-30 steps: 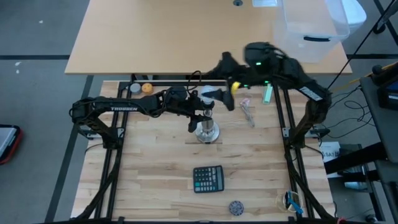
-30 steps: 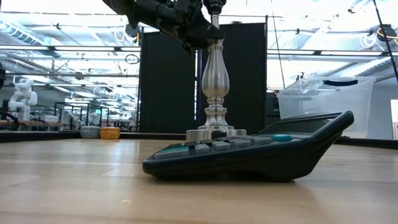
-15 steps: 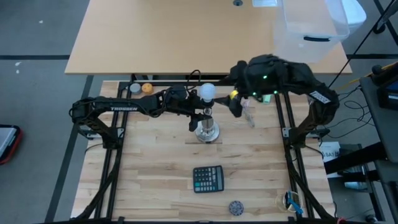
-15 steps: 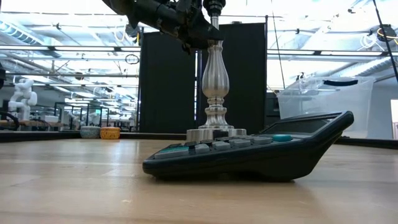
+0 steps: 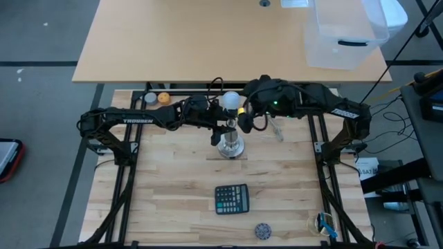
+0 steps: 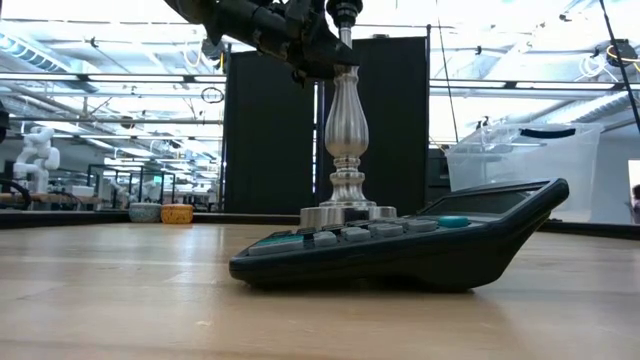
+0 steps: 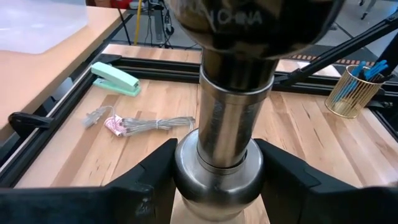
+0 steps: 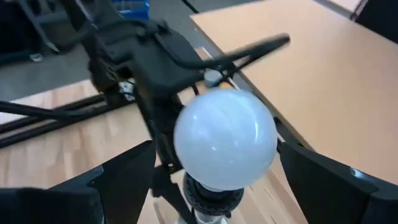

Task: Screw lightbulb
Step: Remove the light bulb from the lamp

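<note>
A silver stand (image 6: 345,130) stands upright with its round base (image 5: 230,146) on the wooden table. The lightbulb (image 8: 225,138), a frosted white globe, sits base down in the dark socket on top of the stand, also seen as the lightbulb (image 5: 230,102) from above. My left gripper (image 5: 223,125) reaches in from the table's left and is shut on the stand just below the socket. My right gripper (image 5: 240,114) comes from the right and is open. Its fingers (image 8: 124,177) stand on either side of the globe, apart from it. My left gripper pinches the stand's rounded collar (image 7: 217,180), just under the socket, between its two fingers. The fingers come about level from the table's left and lie across the upright stem. The stand is upright, its base on the table.
A dark calculator (image 5: 231,198) lies toward the near edge, with a small grey round thing (image 5: 262,229) in front of it. An orange pot (image 5: 164,97) is at the far left. A green stapler (image 7: 115,78) and a coiled cable (image 7: 149,123) lie at the far right. A clear bin (image 5: 346,34) is on the far table.
My right gripper has drawn back from the bulb toward the table's right, come down, and rolled about its wrist. It has then gone back toward the bulb, so its open fingers now flank the globe. The bulb, the stand and my left gripper have kept still.
</note>
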